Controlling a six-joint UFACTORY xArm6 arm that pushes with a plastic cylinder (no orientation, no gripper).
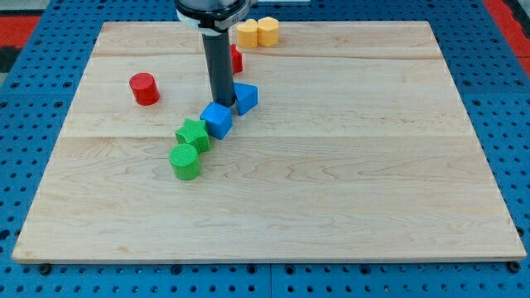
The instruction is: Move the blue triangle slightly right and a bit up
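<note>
The blue triangle (247, 97) lies on the wooden board (331, 182), a little left of centre in the upper half. My tip (224, 105) stands right at its left side, touching or nearly touching it. A blue cube (217, 119) sits just below my tip and to the triangle's lower left. The rod rises straight up from the tip and hides part of a red block (237, 59) behind it.
A green star-shaped block (193, 134) and a green cylinder (185, 161) lie in a diagonal line below the blue cube. A red cylinder (144, 88) stands at the left. Two yellow blocks (248, 34) (267, 31) sit at the top edge.
</note>
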